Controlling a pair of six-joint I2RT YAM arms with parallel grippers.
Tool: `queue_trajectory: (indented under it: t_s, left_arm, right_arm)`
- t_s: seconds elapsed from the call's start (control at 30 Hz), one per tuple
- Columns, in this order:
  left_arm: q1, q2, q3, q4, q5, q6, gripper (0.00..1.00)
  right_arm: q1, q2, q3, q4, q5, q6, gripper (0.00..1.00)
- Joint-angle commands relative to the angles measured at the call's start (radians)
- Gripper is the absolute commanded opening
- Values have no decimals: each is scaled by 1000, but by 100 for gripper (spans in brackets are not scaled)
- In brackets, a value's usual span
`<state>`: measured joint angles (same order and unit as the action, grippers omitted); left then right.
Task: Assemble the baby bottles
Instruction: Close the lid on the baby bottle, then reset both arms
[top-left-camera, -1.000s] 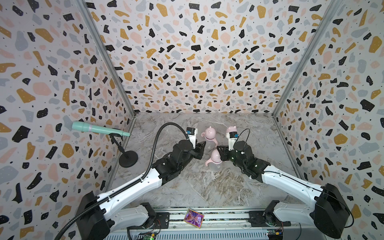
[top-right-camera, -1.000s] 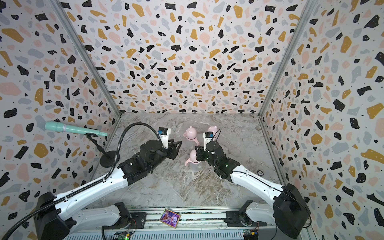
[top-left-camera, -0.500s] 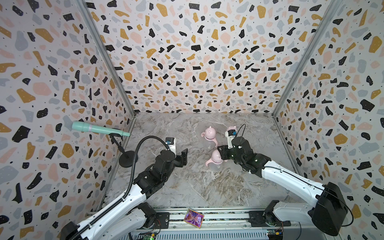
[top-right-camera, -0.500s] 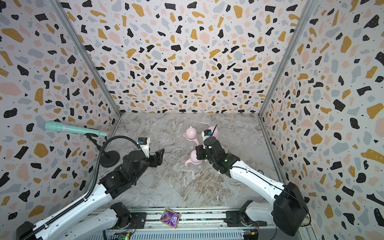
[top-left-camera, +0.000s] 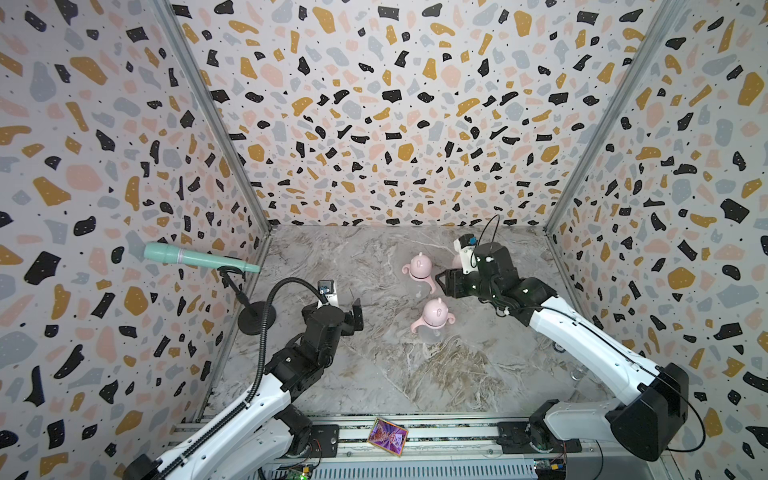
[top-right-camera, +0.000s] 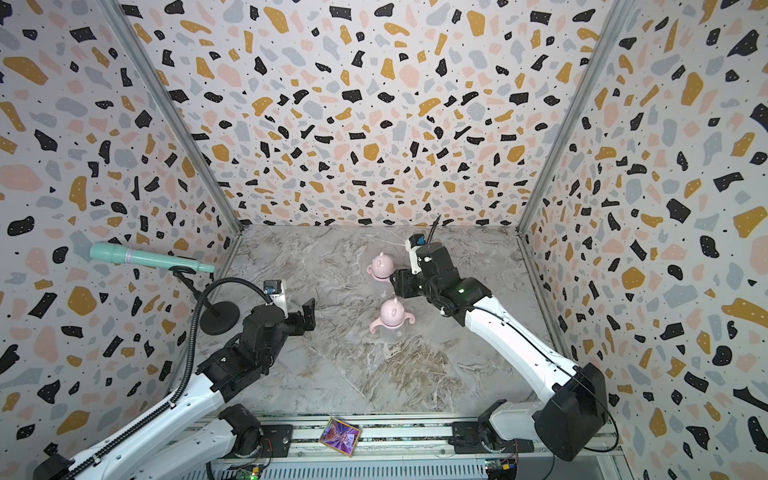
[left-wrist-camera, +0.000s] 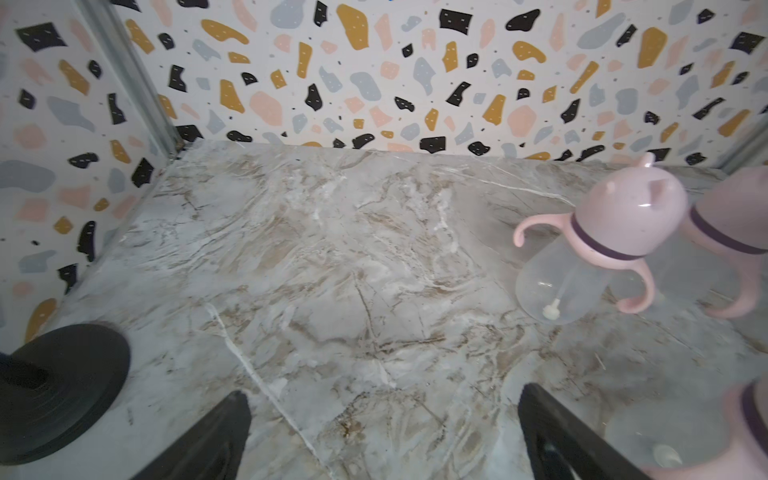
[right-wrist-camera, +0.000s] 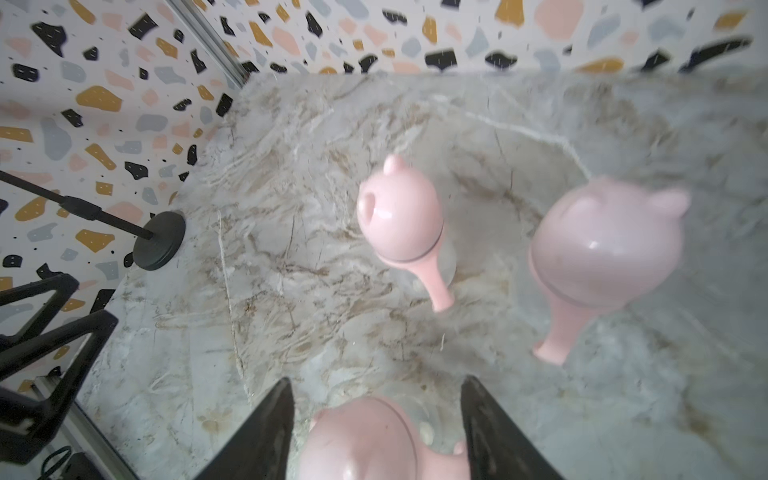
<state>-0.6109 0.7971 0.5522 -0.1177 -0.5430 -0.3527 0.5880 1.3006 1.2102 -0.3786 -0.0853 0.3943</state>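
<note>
Three baby bottles stand capped on the marble floor: a front one (top-left-camera: 434, 313) (top-right-camera: 392, 313), a rear one (top-left-camera: 417, 266) (top-right-camera: 382, 266) (left-wrist-camera: 615, 232) (right-wrist-camera: 399, 220), and a third (top-left-camera: 457, 261) (right-wrist-camera: 606, 245), mostly hidden behind my right wrist in a top view. Each has a clear body, pink handles, a purple ring and a pink eared cap. My right gripper (top-left-camera: 442, 284) (top-right-camera: 399, 282) (right-wrist-camera: 377, 380) hangs open above and a little behind the front bottle, whose cap (right-wrist-camera: 365, 440) shows between the spread fingers with gaps on both sides. My left gripper (top-left-camera: 353, 322) (top-right-camera: 305, 318) (left-wrist-camera: 383, 390) is open and empty, left of the bottles.
A teal microphone (top-left-camera: 199, 259) on a black stand with a round base (top-left-camera: 255, 318) (left-wrist-camera: 58, 390) (right-wrist-camera: 160, 241) stands by the left wall, close to my left arm. A colourful card (top-left-camera: 387, 436) lies on the front rail. Terrazzo walls close in three sides.
Both grippers opened. The left arm pulled back to the left and front, away from the bottles. The right gripper let go of the front bottle and lifted off it; the bottle stays standing.
</note>
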Motion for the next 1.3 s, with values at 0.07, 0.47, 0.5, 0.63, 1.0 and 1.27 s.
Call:
queue_trajectory:
  t_s: [0.07, 0.47, 0.5, 0.63, 1.0, 1.27]
  left_arm:
    - [46, 16, -124, 256, -275, 74, 100]
    - [279, 214, -446, 1016, -199, 307, 99]
    - [312, 250, -468, 1080, -176, 286, 99]
    - [370, 338, -461, 1200, -89, 297, 99]
    - [468, 588, -408, 1336, 78, 325, 99]
    - [497, 605, -397, 1341, 123, 309, 99]
  right_arm:
    - [-105, -119, -88, 32, 90, -172, 90]
    - [-445, -408, -872, 822, 277, -246, 100]
    - [-455, -395, -897, 868, 284, -248, 99]
    - [-504, -298, -1009, 1094, 278, -275, 99]
    - [-598, 81, -1103, 1694, 105, -308, 99]
    - [-532, 187, -1011, 1632, 149, -371, 99]
